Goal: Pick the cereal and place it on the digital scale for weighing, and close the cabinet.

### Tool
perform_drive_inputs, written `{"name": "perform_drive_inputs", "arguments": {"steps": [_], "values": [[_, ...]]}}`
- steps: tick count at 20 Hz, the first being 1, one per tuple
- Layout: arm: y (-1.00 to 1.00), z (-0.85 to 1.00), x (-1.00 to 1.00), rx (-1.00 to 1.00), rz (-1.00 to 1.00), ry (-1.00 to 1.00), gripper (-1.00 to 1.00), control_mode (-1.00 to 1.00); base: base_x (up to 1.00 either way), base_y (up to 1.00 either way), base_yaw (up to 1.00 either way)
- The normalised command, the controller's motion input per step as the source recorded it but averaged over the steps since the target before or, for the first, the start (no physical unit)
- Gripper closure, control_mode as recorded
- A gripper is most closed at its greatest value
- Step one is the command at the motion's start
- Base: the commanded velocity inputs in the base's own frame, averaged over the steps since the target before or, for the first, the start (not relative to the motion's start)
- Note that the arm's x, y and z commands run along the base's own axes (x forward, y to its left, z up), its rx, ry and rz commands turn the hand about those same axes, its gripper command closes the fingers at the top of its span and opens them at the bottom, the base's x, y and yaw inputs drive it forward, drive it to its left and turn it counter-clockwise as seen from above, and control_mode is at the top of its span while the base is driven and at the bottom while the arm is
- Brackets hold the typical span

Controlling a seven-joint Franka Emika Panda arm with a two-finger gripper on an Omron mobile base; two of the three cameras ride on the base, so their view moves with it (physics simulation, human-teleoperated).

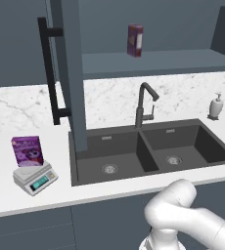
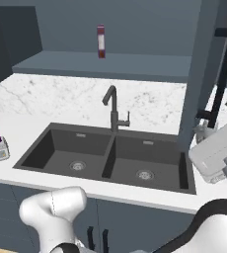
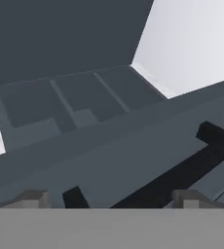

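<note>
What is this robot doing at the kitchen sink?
It is partway through a tidy-up job. The purple cereal box already stands on the digital scale on the counter left of the sink. The wall cabinet's doors are open, with a maroon box on the shelf. The robot's hand is open, holds nothing, and is near the right door's black bar handle, probably about to push it shut.
</note>
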Motion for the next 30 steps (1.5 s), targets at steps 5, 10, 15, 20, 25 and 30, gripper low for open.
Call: {"name": "perform_drive_inputs", "arguments": {"steps": [5,10,15,20,25,30], "values": [[0.62,0.91,0.25,0.00,0.12,-0.25,-1.00,-1.00,0.00,0.00,0.00],[0.82,0.10,0.60,0.00,0.08,-0.05,-1.00,-1.00,0.00,0.00,0.00],[0.99,-0.19,0.99,-0.06,0.00,0.13,-1.00,-1.00,0.00,0.00,0.00],[0.94,-0.03,1.00,-0.06,-0.01,0.17,-1.00,-1.00,0.00,0.00,0.00],[0.77,0.00,0.85,-0.09,-0.19,0.29,-1.00,-1.00,0.00,0.00,0.00],[0.47,0.00,0.99,0.00,-0.24,0.44,-1.00,-1.00,0.00,0.00,0.00]]}}
